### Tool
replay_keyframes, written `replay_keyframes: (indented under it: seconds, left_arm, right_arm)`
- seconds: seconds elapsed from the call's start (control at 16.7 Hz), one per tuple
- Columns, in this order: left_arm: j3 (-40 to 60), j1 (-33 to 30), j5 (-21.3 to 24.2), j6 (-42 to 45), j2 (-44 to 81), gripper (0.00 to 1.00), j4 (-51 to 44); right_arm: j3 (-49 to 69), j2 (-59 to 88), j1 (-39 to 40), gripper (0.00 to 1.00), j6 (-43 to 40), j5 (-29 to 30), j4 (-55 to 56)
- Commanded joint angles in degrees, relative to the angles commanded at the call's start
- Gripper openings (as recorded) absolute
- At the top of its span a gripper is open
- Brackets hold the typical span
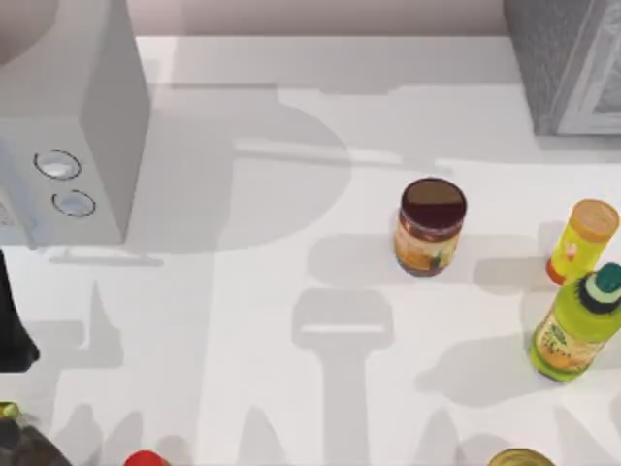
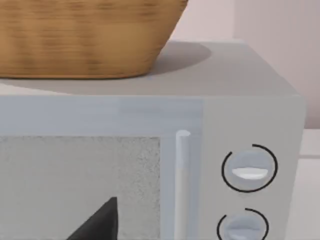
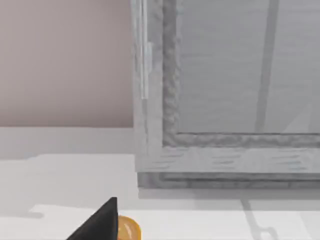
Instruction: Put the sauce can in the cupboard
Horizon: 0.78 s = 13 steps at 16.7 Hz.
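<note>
At the far left of the table you have the big light-grey box (image 1: 68, 126) with its two round knobs (image 1: 58, 164). Your left arm (image 1: 12, 330) sits parked just in front of it. The left wrist view faces the box's front, and a dark finger tip (image 2: 100, 222) juts in low down. That view also shows a woven basket (image 2: 85, 37) resting on top of the box, which the top view leaves out. I cannot tell from one finger tip how wide that pincer stands or whether it holds anything; it probably holds nothing.

Moving right, the sauce can (image 1: 431, 226) stands upright on open table, well apart from both pincers and free on every side. You could likely come down on it without brushing a neighbour.

Further right stand the slim yellow bottle (image 1: 582, 241) and the green-capped bottle (image 1: 578, 330), close together.

At the far right rear is the cupboard (image 1: 568, 63). The right wrist view looks straight at its framed panel door (image 3: 235, 75), which appears closed, so it likely wants opening before the can goes in. A dark finger tip (image 3: 102, 220) shows there, with what may be the slim bottle's orange cap (image 3: 127, 229) just beyond it. The right pincer's opening I cannot tell either.
</note>
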Motion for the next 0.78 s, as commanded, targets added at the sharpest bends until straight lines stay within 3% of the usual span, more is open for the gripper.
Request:
replay_keyframes:
  seconds: [0.3,0.54,0.78]
  left_arm:
    - [0.0,0.0,0.0,0.0,0.0,1.00,0.0]
    - [0.0,0.0,0.0,0.0,0.0,1.00,0.0]
    - [0.0,0.0,0.0,0.0,0.0,1.00,0.0]
  right_arm:
    - [3.1,3.3,1.0,1.00,-2.3,-3.0,-0.3]
    - [14.5,15.8,3.2,1.00,-10.3,-11.3,-2.4]
    - [32.6,37.6,4.8,1.00,-22.5,-21.8,-6.7]
